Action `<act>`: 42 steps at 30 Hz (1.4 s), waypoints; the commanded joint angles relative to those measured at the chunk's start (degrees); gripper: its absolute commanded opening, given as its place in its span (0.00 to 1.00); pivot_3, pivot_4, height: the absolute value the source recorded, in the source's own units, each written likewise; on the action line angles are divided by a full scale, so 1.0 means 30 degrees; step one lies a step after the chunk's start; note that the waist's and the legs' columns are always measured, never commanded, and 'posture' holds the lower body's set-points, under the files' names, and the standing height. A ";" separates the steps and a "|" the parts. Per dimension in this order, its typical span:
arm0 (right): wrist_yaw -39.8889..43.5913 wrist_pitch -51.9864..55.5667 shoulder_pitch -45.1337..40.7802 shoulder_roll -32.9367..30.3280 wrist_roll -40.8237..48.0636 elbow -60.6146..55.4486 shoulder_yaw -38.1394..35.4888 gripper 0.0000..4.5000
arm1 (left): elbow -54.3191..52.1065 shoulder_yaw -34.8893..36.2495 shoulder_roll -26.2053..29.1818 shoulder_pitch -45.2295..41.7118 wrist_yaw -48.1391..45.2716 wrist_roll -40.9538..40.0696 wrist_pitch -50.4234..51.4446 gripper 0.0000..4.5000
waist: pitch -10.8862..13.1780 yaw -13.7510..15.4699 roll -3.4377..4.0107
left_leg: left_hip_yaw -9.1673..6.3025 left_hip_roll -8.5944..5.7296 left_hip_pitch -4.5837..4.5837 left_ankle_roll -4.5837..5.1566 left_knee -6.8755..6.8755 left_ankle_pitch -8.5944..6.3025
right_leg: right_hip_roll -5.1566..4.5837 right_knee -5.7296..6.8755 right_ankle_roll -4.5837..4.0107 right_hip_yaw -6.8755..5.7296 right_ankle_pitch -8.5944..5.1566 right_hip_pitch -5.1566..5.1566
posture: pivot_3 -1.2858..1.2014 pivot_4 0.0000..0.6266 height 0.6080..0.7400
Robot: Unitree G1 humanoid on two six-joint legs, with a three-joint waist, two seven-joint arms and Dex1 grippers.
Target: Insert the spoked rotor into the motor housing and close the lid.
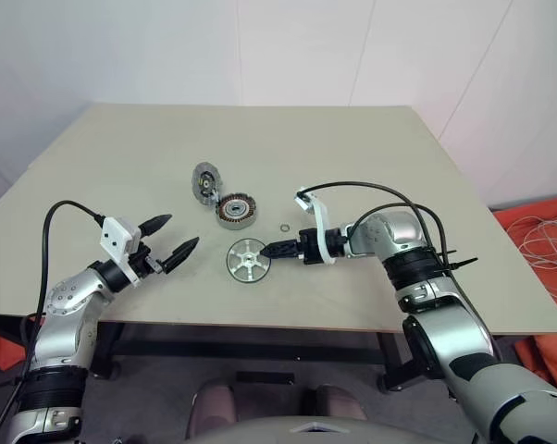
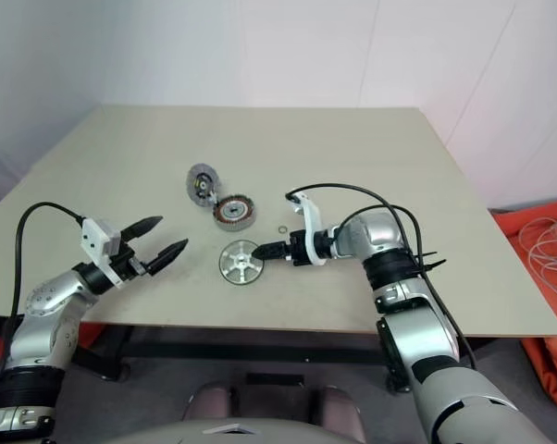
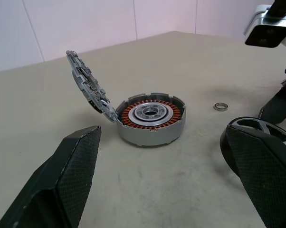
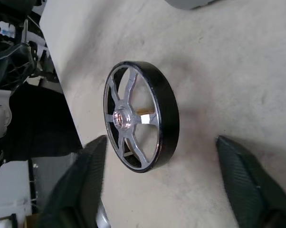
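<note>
The spoked rotor (image 1: pixel 247 260) lies flat near the table's front edge, silver with a dark rim. My right gripper (image 1: pixel 266 250) reaches in from the right, its fingertips at the rotor's right edge. In the right wrist view the right gripper (image 4: pixel 162 142) is open, with its fingers (image 4: pixel 88 175) standing either side of the rotor (image 4: pixel 133 116). The motor housing (image 1: pixel 235 210) with copper windings sits behind the rotor. The grey lid (image 1: pixel 205 181) leans tilted against the motor housing's far left side. My left gripper (image 1: pixel 180 233) is open and empty, left of the rotor.
A tiny loose ring (image 1: pixel 286 227) lies on the beige table (image 1: pixel 371 157) just right of the housing. An orange cloth with white cable (image 1: pixel 542 240) lies on the floor to the right of the table.
</note>
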 commanded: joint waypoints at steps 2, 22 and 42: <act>-0.0211 0.0342 -0.0277 0.0761 0.0115 -0.0171 -0.0249 0.55 | -0.0525 0.0414 0.0114 -0.0209 0.0145 -0.0198 -0.0254 1.00 | 0.0003 0.0035 0.0004 | -0.0001 0.0002 -0.0014 -0.0008 -0.0002 0.0005 | 0.0001 0.0005 -0.0014 0.0000 0.0008 -0.0014 | 0.52 0.00 1.00; -0.2775 0.5635 0.1713 -0.2358 0.2967 -0.4439 -0.8679 0.08 | -0.0196 -0.0229 -0.0123 -0.0902 0.0100 0.0086 -0.0134 1.00 | 0.0001 0.0478 -0.0001 | -0.0005 -0.0003 -0.0041 -0.0067 -0.0011 0.0041 | -0.0006 -0.0004 -0.0008 0.0003 0.0010 -0.0018 | 0.52 0.00 1.00; -0.3038 0.5853 0.3960 -0.5503 0.3002 -0.3863 -1.0034 0.08 | 0.0280 -0.0567 0.0027 -0.1615 -0.0116 0.0214 -0.0054 1.00 | -0.0001 0.0677 0.0010 | 0.0005 -0.0006 -0.0029 -0.0069 -0.0006 0.0045 | -0.0008 -0.0006 -0.0004 -0.0001 0.0008 -0.0007 | 0.52 0.00 1.00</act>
